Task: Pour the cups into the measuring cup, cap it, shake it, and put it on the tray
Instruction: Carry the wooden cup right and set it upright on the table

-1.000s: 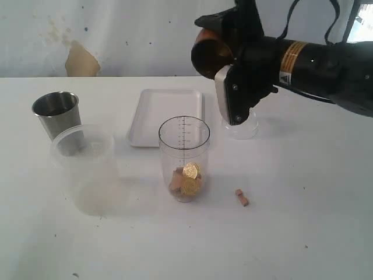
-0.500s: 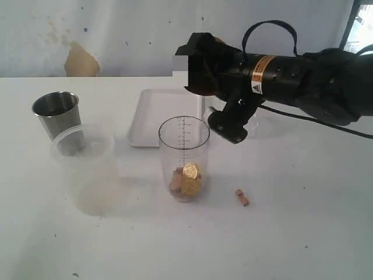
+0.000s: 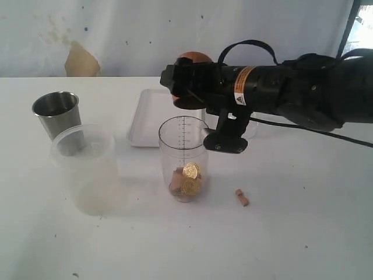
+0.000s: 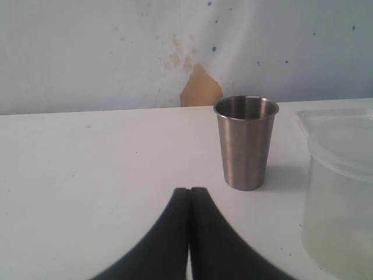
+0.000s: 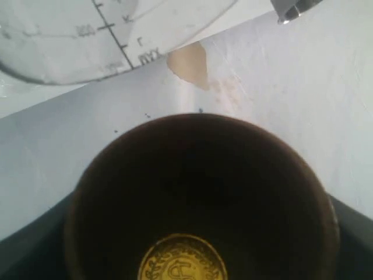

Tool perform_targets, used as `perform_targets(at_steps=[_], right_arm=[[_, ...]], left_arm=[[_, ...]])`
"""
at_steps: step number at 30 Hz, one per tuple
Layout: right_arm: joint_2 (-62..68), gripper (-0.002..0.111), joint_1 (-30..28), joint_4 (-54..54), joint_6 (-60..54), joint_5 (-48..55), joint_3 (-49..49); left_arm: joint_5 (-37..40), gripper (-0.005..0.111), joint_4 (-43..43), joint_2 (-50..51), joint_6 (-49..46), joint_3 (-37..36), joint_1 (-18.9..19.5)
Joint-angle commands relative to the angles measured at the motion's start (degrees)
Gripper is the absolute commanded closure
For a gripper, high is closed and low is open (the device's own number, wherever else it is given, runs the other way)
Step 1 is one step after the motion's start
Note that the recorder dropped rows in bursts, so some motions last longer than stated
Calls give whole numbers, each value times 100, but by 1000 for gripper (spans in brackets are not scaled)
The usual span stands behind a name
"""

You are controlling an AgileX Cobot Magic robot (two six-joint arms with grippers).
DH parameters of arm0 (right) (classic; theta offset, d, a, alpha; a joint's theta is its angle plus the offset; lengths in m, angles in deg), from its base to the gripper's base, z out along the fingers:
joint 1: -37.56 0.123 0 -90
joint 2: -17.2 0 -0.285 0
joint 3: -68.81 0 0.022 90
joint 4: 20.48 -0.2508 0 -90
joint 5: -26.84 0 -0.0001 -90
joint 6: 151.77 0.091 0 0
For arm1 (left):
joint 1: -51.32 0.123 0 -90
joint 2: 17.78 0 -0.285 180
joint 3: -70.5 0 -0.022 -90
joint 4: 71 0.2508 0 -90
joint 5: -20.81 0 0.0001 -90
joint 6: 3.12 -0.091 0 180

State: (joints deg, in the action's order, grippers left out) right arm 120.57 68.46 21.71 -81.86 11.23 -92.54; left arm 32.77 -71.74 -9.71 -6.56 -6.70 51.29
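My right gripper (image 3: 185, 87) reaches in from the right, shut on the brown wooden cup (image 3: 187, 65), which is tipped just above and behind the measuring cup's rim. In the right wrist view the cup's dark inside (image 5: 198, 192) fills the lower middle of the frame, with one gold coin (image 5: 182, 262) in it. The measuring cup (image 3: 183, 146) stands upright mid-table with gold coins and brown pieces (image 3: 187, 179) at its bottom. The steel tumbler (image 3: 56, 114) (image 4: 245, 143) stands far left. My left gripper (image 4: 189, 190) is shut and empty, apart from the tumbler. The white tray (image 3: 157, 114) lies behind the measuring cup. My right arm largely hides the cap.
A frosted plastic tub (image 3: 84, 169) (image 4: 341, 186) stands in front of the tumbler, left of the measuring cup. One small brown piece (image 3: 241, 197) lies on the white table to the right of the measuring cup.
My right arm has swung left and down and rolled over. The brown cup has gone from high at the right to tipped over the measuring cup. The left gripper stays still.
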Motion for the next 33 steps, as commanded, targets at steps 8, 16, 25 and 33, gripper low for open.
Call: perform_targets(at_steps=[8, 16, 25, 33], right_arm=[[-9, 108, -134, -4622, 1415, -1570, -159], [365, 108, -2345, -7148, 6676, -589, -208], [2081, 108, -3332, -2532, 11328, -1457, -224], [3126, 108, -3424, -1432, 12577, -1911, -1047]], left_arm=[[-41, 107, -2, -29, 41, -2, -25], [-41, 107, -2, -29, 41, -2, -25], [-41, 107, -2, -29, 41, -2, -25], [-41, 107, -2, -29, 41, -2, -25]])
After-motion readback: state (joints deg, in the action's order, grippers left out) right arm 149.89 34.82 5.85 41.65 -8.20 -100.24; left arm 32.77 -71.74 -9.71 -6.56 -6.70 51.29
